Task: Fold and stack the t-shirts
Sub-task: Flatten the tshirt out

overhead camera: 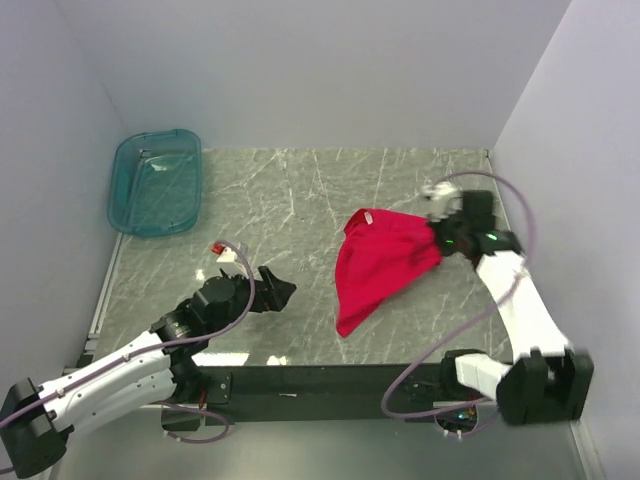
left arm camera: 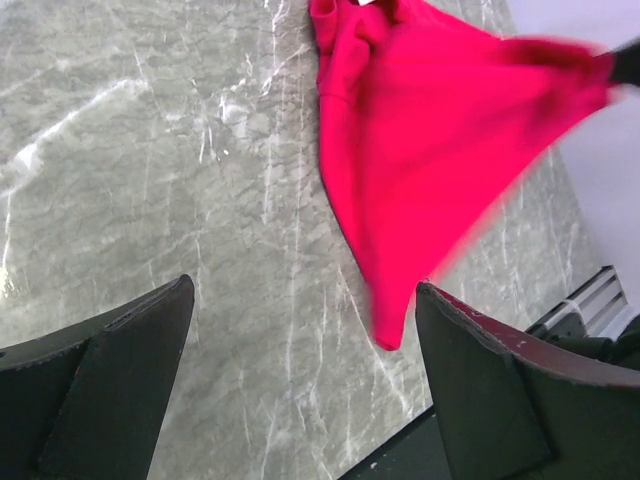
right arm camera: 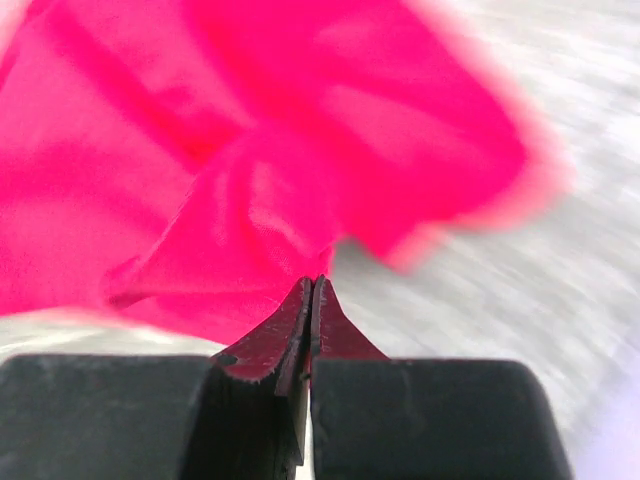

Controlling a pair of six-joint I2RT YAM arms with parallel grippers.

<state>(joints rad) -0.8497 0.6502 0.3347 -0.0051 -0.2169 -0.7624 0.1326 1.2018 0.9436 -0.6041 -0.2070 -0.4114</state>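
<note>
The red t-shirt (overhead camera: 385,265) lies crumpled right of the table's middle, with a white neck label (overhead camera: 368,215) at its far edge. Its right corner is pulled up into a point at my right gripper (overhead camera: 440,235). In the right wrist view the right gripper (right arm camera: 312,280) has its jaws pressed together on a fold of the t-shirt (right arm camera: 200,150). My left gripper (overhead camera: 280,293) hovers left of the shirt. In the left wrist view the left gripper (left arm camera: 302,288) stands wide open over bare marble, and the t-shirt (left arm camera: 430,150) hangs stretched towards the upper right.
A translucent teal tub (overhead camera: 155,182) stands at the far left corner of the marble table (overhead camera: 290,200). White walls close in the back and both sides. A black rail (overhead camera: 320,380) runs along the near edge between the arm bases.
</note>
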